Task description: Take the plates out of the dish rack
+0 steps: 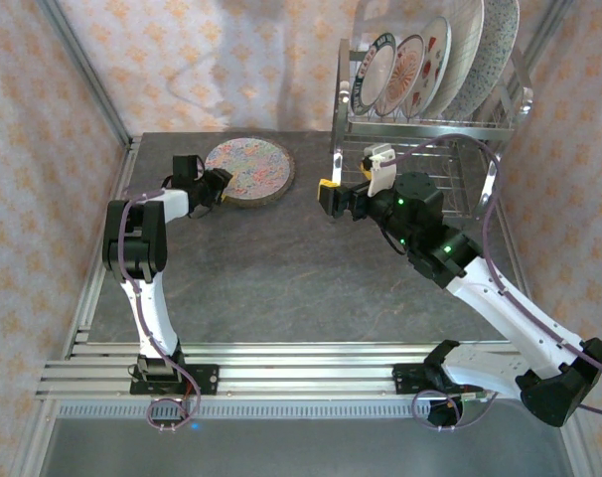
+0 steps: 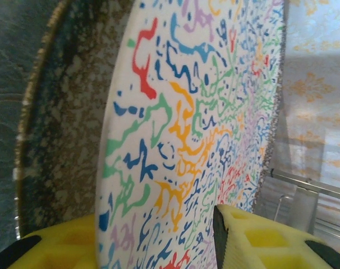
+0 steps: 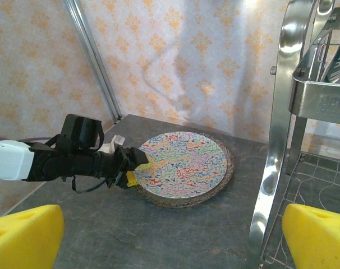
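Left claw [image 1: 222, 186] at the rim of a colourful plate [image 1: 251, 166]; right claw [image 1: 331, 196] released beside the dish rack [image 1: 430, 124].

The colourful plate lies flat on top of a bigger speckled plate [image 2: 63, 140], at the far left part of the table [image 1: 281, 278] and well apart from the dish rack. The yellow fingers [image 2: 260, 241] of the left claw stand on both sides of the colourful plate's rim, but it cannot be told whether they grasp it or only surround it. The right claw hovers over the table near the left post of the dish rack, with its jaws wide apart and nothing between them. Five more plates [image 1: 405, 75] stand upright in the upper slots of the dish rack.
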Robot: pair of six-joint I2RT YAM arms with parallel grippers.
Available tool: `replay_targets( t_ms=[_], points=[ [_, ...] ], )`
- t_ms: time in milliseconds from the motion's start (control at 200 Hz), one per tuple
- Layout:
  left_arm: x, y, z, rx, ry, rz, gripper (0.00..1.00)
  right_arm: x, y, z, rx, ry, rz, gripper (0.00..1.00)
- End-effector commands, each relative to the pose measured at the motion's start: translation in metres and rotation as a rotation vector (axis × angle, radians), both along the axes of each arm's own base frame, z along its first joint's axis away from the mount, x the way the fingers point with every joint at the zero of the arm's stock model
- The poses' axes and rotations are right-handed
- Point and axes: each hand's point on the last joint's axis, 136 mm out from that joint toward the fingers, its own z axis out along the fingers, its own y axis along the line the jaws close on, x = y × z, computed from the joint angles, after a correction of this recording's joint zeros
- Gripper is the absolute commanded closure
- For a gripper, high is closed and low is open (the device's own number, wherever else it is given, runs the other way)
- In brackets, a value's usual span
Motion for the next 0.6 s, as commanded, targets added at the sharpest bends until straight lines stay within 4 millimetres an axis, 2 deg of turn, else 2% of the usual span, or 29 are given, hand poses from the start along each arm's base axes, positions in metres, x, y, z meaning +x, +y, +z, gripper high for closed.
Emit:
replay_targets(
  t_ms=[0, 125, 355, 596],
  points=[
    [-0.015, 0.007, -0.010, 0.058, 0.105, -0.002, 0.55, 0.001, -0.001, 0.019, 0.033, -0.025, -0.014, 0.01],
    [-0.015, 0.007, -0.006, 0.062, 0.121, -0.005, 0.54, 0.001, -0.001, 0.018, 0.034, -0.022, -0.014, 0.01],
    [-0.027, 0.009, -0.016, 0.082, 0.218, -0.008, 0.53, 0.002, 0.000, 0.017, 0.041, -0.017, -0.017, 0.01],
    [-0.035, 0.012, -0.018, 0.107, 0.266, -0.012, 0.52, 0.005, -0.005, 0.019, 0.038, -0.014, -0.051, 0.01]
  ],
)
